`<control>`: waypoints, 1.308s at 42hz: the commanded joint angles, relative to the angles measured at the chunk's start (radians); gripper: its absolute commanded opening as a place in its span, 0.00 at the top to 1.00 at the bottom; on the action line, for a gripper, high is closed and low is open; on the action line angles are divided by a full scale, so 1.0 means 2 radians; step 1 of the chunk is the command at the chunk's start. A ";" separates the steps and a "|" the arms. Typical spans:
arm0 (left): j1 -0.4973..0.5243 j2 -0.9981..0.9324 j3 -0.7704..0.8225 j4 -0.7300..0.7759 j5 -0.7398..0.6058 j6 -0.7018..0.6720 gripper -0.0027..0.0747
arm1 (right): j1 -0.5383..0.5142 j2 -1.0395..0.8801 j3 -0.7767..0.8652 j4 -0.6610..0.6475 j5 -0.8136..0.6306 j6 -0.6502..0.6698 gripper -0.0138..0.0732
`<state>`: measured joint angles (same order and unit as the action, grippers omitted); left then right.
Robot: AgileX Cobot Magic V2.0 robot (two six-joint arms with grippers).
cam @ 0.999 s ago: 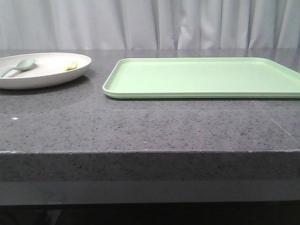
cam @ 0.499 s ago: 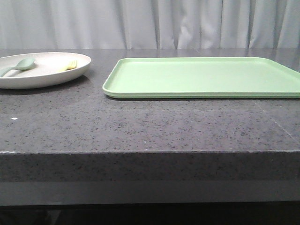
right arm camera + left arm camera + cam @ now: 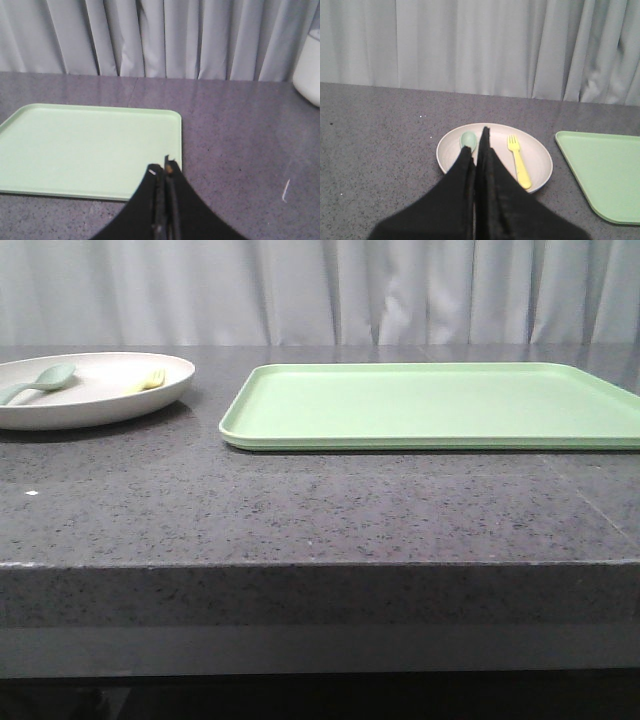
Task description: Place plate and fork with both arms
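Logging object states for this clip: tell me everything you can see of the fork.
The fork is small, pale yellow and looks like matte plastic, with short tines and a flat handle that widens toward its end. It lies flat inside the cream plate, on the side nearer the green tray, tines pointing toward the curtain. Nothing grips it; the teal spoon lies apart from it in the same plate.

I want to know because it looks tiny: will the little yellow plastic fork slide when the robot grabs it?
Probably. The little yellow plastic fork looks light and lies flat on the smooth cream plate, so it may skid. It seems stiff.
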<state>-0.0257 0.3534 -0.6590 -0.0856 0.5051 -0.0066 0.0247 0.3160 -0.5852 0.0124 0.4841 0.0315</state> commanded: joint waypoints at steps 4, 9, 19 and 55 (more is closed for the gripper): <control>-0.002 0.044 -0.015 -0.002 -0.028 -0.004 0.99 | -0.002 0.041 -0.018 -0.006 -0.030 -0.001 0.92; -0.002 0.063 -0.015 -0.002 -0.027 -0.004 0.99 | -0.002 0.049 -0.018 -0.006 -0.030 -0.001 0.92; -0.002 0.076 -0.015 -0.002 -0.027 -0.004 0.99 | -0.002 0.049 -0.018 -0.006 -0.030 -0.001 0.92; -0.002 0.076 -0.015 0.058 -0.031 -0.004 0.36 | -0.002 0.049 -0.018 -0.013 -0.026 -0.001 0.11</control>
<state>-0.0257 0.4926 -0.6590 0.0275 0.5308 -0.0066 0.0247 0.3968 -0.5874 0.0000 0.5056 0.0315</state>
